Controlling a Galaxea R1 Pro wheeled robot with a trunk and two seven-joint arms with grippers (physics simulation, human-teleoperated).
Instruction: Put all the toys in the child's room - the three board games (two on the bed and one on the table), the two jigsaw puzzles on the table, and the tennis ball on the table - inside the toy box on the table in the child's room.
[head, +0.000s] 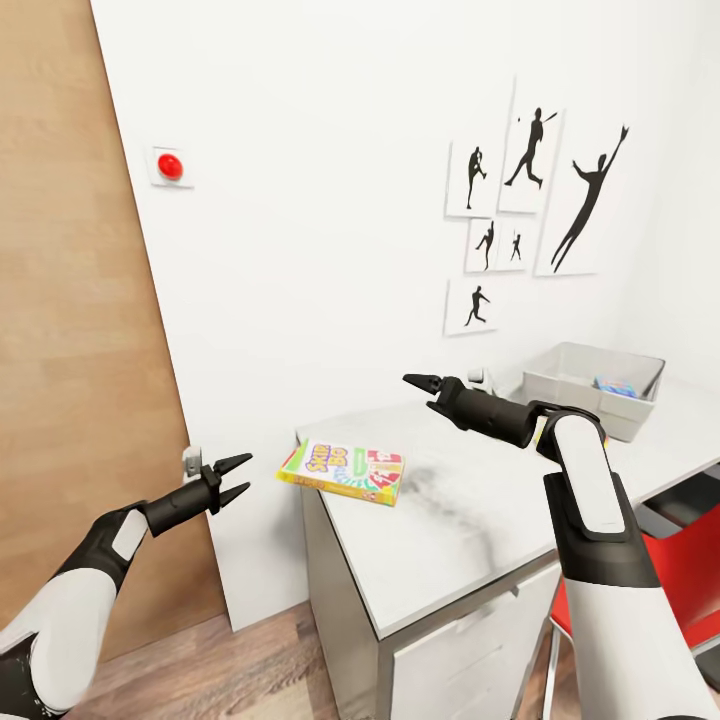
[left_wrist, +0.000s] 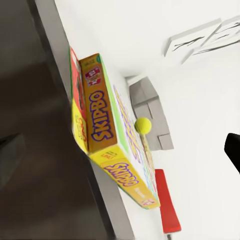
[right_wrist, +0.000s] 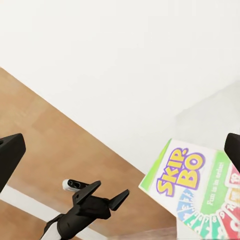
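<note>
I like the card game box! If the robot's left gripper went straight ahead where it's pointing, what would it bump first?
Probably the board game: the left gripper points at its end overhanging the table corner.

Red button (head: 170, 166) on white wall, silhouette posters (head: 530, 200) further right, red chair (head: 690, 580) beside wood door (head: 70, 350).
</note>
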